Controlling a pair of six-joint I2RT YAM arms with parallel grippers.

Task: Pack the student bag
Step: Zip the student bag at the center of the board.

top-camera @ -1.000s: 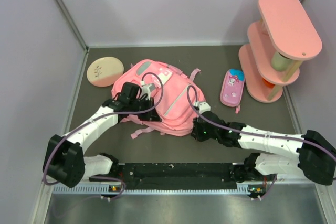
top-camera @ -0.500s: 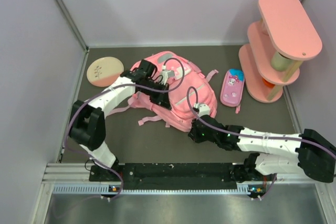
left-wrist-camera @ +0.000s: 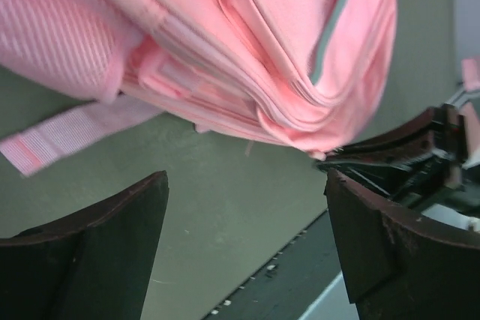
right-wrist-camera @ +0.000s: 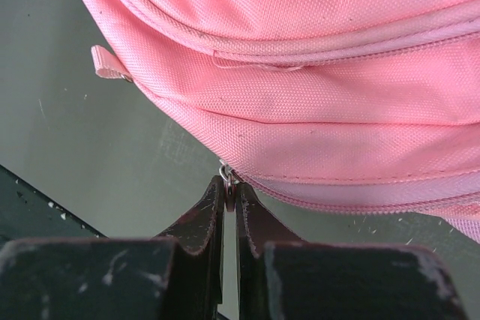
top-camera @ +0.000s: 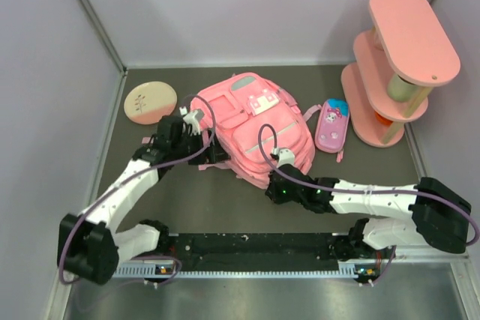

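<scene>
White arms (top-camera: pixel 124 185), black joints (top-camera: pixel 90 249), purple cables (top-camera: pixel 260 140)

We take this for a lab's robot test cell: plain pale walls (top-camera: pixel 225 13) box in a dark bench (top-camera: pixel 225 200), with the left arm (top-camera: pixel 124 189) and right arm (top-camera: pixel 375 198) bolted to a metal rail (top-camera: pixel 255 267).

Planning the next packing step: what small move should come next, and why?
Probably close the left gripper on the nearest edge of the large pink fabric backpack to brace it: its jaws stand open and empty beside the fabric, while the right gripper is shut on the small metal zipper ring.
</scene>
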